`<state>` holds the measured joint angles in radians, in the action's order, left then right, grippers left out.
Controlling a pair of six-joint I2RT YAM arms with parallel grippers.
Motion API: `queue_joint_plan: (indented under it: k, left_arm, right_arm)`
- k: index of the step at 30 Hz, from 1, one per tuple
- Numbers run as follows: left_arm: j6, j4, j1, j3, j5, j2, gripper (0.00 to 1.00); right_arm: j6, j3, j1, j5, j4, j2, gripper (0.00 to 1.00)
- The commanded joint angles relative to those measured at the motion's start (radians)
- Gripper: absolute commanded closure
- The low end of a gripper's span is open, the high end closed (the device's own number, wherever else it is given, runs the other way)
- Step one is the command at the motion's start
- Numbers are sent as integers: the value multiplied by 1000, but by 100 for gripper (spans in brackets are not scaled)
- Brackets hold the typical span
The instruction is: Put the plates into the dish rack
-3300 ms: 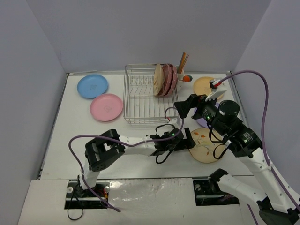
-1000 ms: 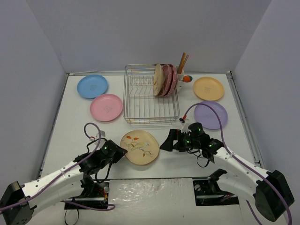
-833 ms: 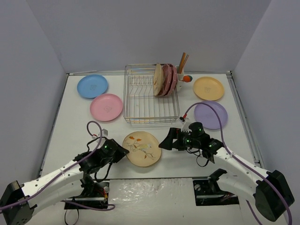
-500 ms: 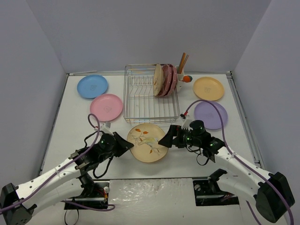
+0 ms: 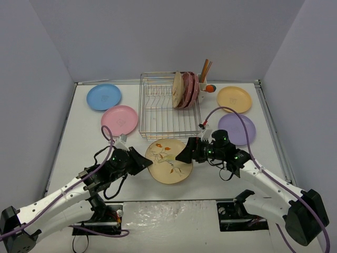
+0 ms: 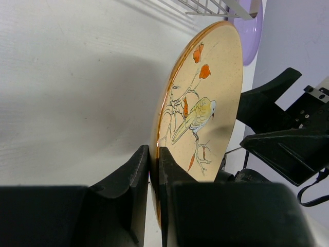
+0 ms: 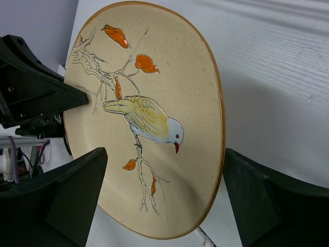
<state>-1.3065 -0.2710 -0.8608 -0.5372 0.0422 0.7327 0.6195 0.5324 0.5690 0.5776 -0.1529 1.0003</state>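
Observation:
A beige plate [image 5: 169, 161] with a bird and orange leaves hangs tilted above the table, just in front of the dish rack [image 5: 158, 113]. My left gripper [image 5: 145, 162] is shut on its left rim; the left wrist view shows both jaws pinching the plate [image 6: 205, 98] edge-on at the left gripper [image 6: 154, 157]. My right gripper [image 5: 183, 154] stands open at the opposite rim. In the right wrist view the plate [image 7: 149, 103] fills the gap of the right gripper [image 7: 164, 154], one finger on each side with space left. Three plates [image 5: 185, 90] stand in the rack's right end.
Flat on the table lie a blue plate [image 5: 103, 97] and a pink plate [image 5: 119, 120] left of the rack, and an orange-yellow plate [image 5: 234, 99] and a lavender plate [image 5: 239, 129] to its right. A white utensil cup [image 5: 204, 84] with sticks hangs on the rack's far right corner.
The left gripper has lifted the beige plate off the table and carried it up and left toward the rack. The right gripper has closed in around its right rim and narrowed slightly.

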Motion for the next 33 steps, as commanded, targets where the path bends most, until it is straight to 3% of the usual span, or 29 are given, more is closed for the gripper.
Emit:
queue_joint_plan:
  k: [1, 7, 14, 20, 26, 29, 31, 33]
  left_arm:
    - [-1, 248, 8, -133, -33, -19, 100]
    - [15, 254, 8, -138, -41, -24, 100]
    - [19, 304, 8, -131, -42, -28, 100]
    - [34, 305, 8, -130, -42, -15, 100]
    - [60, 300, 8, -138, -69, 36, 99]
    - [72, 286, 8, -144, -64, 59, 90]
    - [95, 239, 8, -167, -52, 74, 67]
    - [111, 204, 8, -183, -18, 83, 54]
  right_arm:
    - [-23, 51, -9, 45, -51, 9, 13]
    - [-29, 46, -22, 58, -52, -4, 32]
    - [-34, 40, -68, 117, -56, -15, 62]
    - [-41, 53, -111, 165, -54, -43, 98]
    - [-58, 124, -124, 173, -17, -74, 100]
    - [-76, 161, -127, 166, 10, -81, 100]
    - [-101, 212, -130, 142, 63, -83, 100]
    - [-123, 249, -132, 120, 101, -81, 100]
